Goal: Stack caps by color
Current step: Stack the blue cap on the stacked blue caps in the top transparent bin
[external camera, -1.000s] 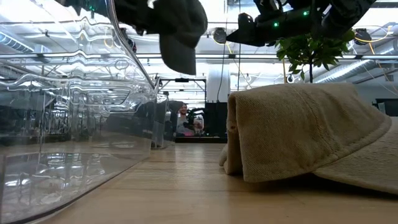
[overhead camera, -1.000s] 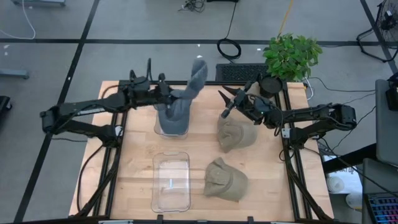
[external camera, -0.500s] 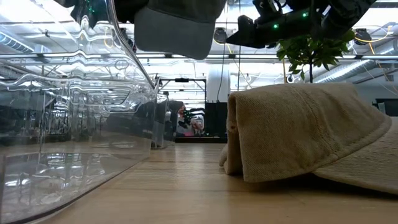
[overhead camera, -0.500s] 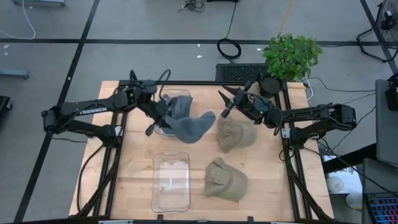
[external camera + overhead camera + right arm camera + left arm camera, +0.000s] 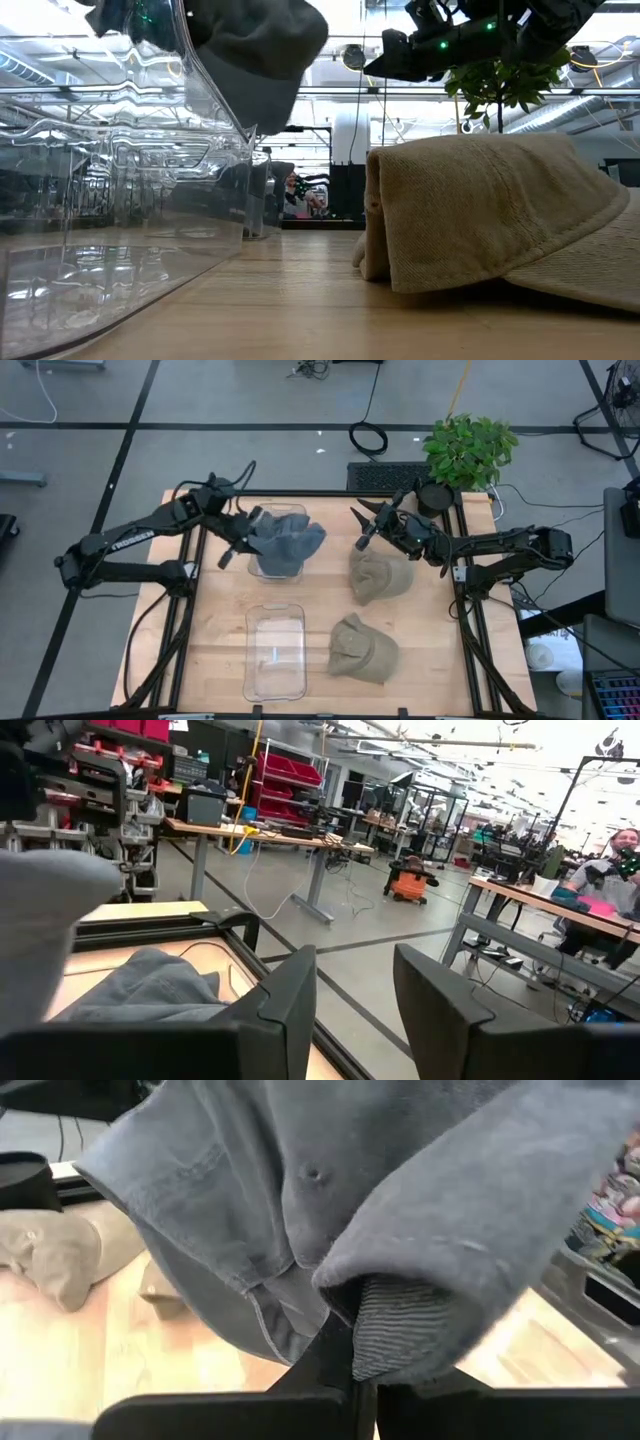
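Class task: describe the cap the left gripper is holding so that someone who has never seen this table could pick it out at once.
Start at the clear bin at the table's far end, by the left arm. The left gripper is shut on a blue-grey cap hanging over that bin. It is the only cap off the table; the tan caps lie flat.

Bright even overhead light, soft shadows; left wrist view blurred.

The table had a pale wood top in a black frame and stood on a grey floor crossed by dark lines. A potted green plant sat at its far right corner, beside a black keyboard and a coiled cable. Beyond lay a bright workshop with benches, red bins and a seated person.
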